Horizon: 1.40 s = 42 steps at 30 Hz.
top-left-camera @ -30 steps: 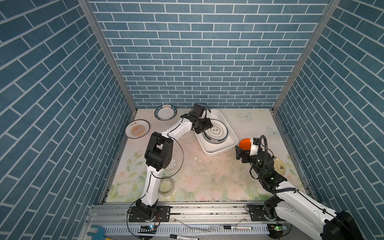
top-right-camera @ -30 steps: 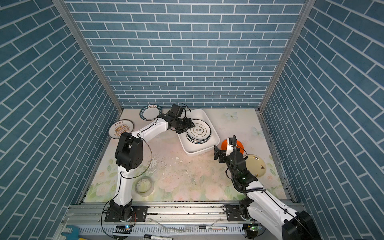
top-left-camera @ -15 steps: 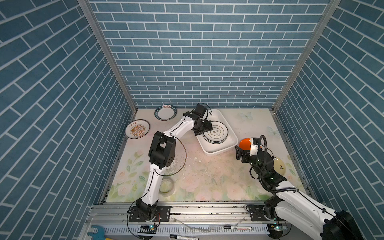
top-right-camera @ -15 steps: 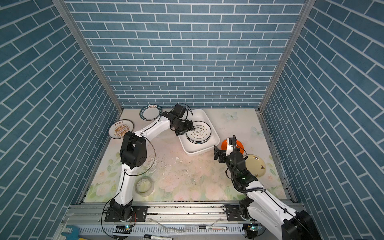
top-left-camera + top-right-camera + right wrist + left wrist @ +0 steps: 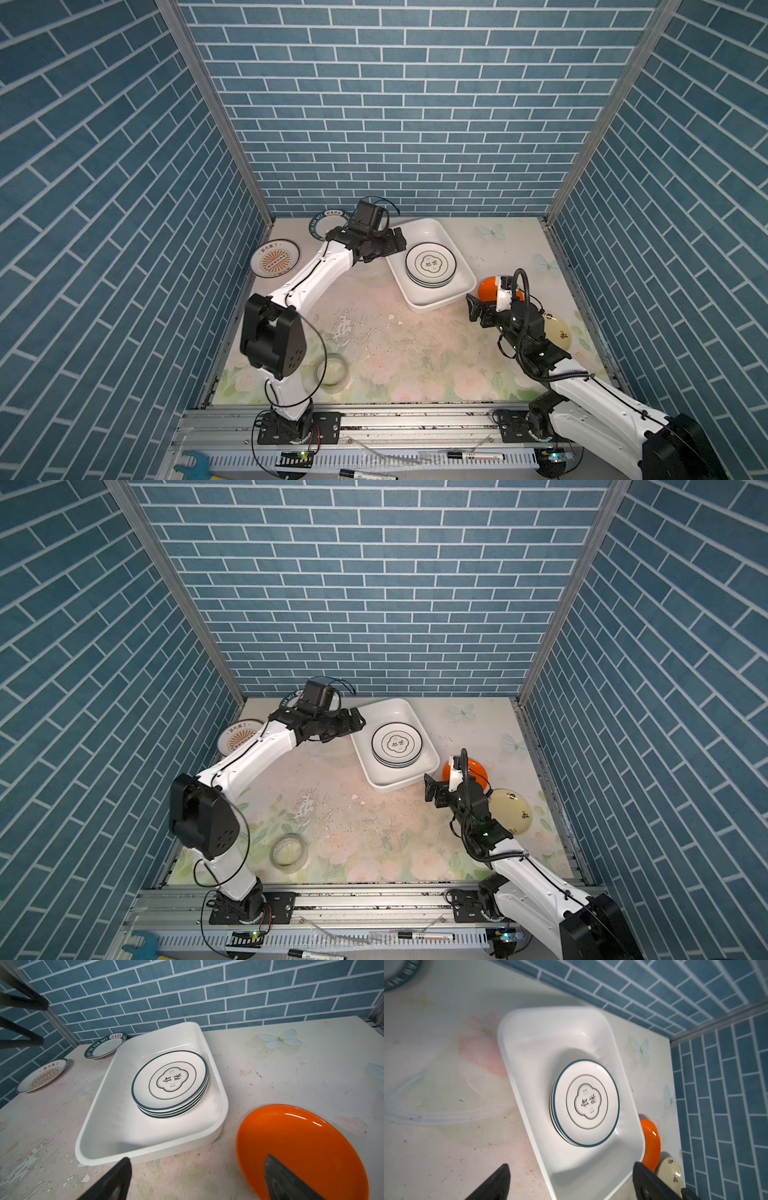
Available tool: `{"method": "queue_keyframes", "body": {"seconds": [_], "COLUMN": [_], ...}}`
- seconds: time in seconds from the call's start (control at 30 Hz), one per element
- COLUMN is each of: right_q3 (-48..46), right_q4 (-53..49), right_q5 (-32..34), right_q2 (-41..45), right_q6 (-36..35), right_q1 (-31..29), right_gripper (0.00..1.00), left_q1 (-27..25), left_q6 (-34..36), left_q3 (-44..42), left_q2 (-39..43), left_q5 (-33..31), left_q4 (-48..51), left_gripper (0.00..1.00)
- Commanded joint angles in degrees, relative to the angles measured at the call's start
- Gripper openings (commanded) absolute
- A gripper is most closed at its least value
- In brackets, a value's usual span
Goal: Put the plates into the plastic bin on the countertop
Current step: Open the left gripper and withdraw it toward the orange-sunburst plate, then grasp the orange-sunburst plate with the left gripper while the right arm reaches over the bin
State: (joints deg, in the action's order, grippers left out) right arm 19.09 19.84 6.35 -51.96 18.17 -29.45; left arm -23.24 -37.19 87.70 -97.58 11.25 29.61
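Right tool spread wide and empty at near right, one finger over the orange plate.
Beyond it the plastic bin holds a stack of plates; the left tool, also released, hangs by its far-left rim, with the sunburst plate and green-rimmed plate waiting on the desk at far left. Lying flat, that orange rim may slip the pinch or get shoved into the bin.
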Motion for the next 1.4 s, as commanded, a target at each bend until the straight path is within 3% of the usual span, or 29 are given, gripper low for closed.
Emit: {"method": "queue_keyframes", "body": {"seconds": [0.0, 0.17, 0.33, 0.63, 0.93, 1.37], "right_q3": [5.45, 10.11, 16.3, 24.94, 30.24, 34.93], "right_q4": [-2.68, -3.92, -5.06, 2.31, 9.56, 16.75], "right_q5": [-4.1, -10.95, -11.01, -16.84, -21.28, -25.69], "right_q2": [-0.01, -1.55, -5.79, -18.35, -27.07, -35.77], "right_q6": [1.26, 6.2, 7.36, 13.25, 17.46, 22.06], "right_q1": [0.11, -0.62, -5.46, -13.94, -18.89, -21.4], "right_gripper": [0.99, 0.98, 0.99, 0.99, 0.99, 0.99], "left_q1": [5.04, 12.42, 21.62, 38.3, 45.99, 47.48], "left_q6": [-1.66, -4.28, -7.27, -16.2, -21.93, -28.9], "left_q3": [-7.5, -17.68, -26.77, -39.75, -41.84, -39.62], "left_q2": [4.33, 13.03, 20.65, 24.74, 15.68, -0.84], "left_q5": [-0.83, -1.24, -0.75, 2.41, 6.12, 8.14], "left_q4": [-3.72, -6.93, -10.38, -19.65, -30.45, -43.86], "left_gripper": [0.94, 0.97, 1.0, 0.99, 0.97, 0.9]}}
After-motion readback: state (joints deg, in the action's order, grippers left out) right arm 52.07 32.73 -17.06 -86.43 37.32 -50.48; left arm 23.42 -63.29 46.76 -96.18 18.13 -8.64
